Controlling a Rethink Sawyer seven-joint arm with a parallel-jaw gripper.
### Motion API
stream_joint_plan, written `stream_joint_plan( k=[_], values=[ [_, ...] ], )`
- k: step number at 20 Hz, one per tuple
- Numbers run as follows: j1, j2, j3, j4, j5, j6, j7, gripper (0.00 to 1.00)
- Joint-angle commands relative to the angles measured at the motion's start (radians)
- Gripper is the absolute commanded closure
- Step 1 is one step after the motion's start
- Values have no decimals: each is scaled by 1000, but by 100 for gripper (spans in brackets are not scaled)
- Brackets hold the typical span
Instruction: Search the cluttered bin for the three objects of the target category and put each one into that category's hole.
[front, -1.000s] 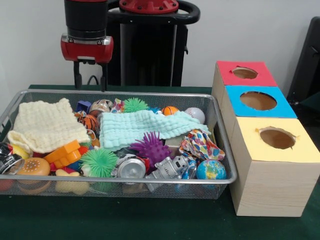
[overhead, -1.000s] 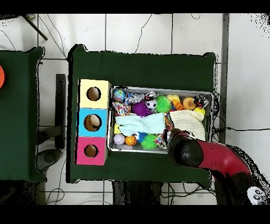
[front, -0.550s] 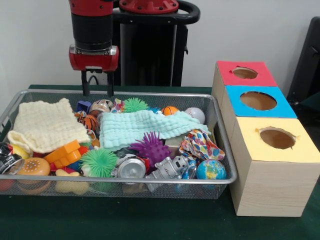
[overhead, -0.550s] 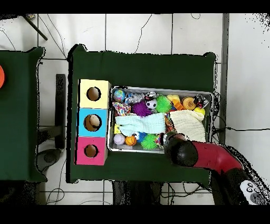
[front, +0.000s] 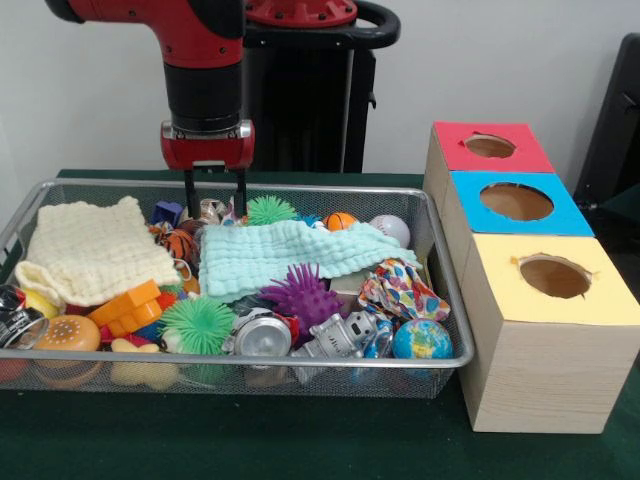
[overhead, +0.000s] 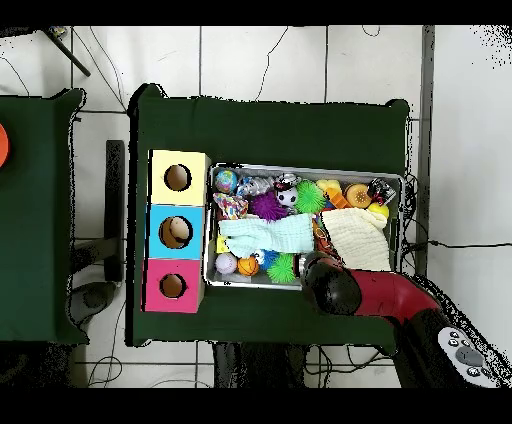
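My gripper (front: 214, 205) hangs open over the back left of the wire bin (front: 250, 366), its fingertips dipping just inside the rim on either side of a small silvery toy (front: 207, 210). A teal spiky ball (front: 270, 210) lies just to its right and a tiger-striped ball (front: 180, 243) just in front. A mint cloth (front: 290, 255) covers the bin's middle and a cream cloth (front: 90, 250) covers the left. Toward the back are a small basketball (front: 340, 221) and a baseball (front: 391, 230). In the overhead view the arm (overhead: 335, 287) hides the gripper.
Three wooden boxes stand right of the bin, with a red-topped hole (front: 490, 147), a blue-topped hole (front: 517, 202) and a yellow-topped hole (front: 555, 277). Near the bin's front lie a purple spiky ball (front: 303, 293), a green spiky ball (front: 197, 322), a globe ball (front: 421, 340), a can (front: 262, 333) and a robot toy (front: 340, 338).
The gripper has travelled right along the bin's back edge in the front view and sunk lower, from above the rim to just inside it. It has stayed open.
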Motion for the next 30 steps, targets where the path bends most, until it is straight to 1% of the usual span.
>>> stream_joint_plan(
  k=[1, 3, 5, 13, 21, 30],
  values=[
    [-8, 77, 38, -113, -61, -50, 25, 0],
    [-14, 88, 43, -125, -64, -47, 19, 0],
    [-18, 81, 46, -122, -66, -45, 19, 0],
    [-34, 93, 59, -153, -76, -34, 1, 0],
    [-62, 91, 87, -160, -73, -8, -29, 0],
    [-73, 84, 97, -161, -74, 3, -38, 0]
  ],
)
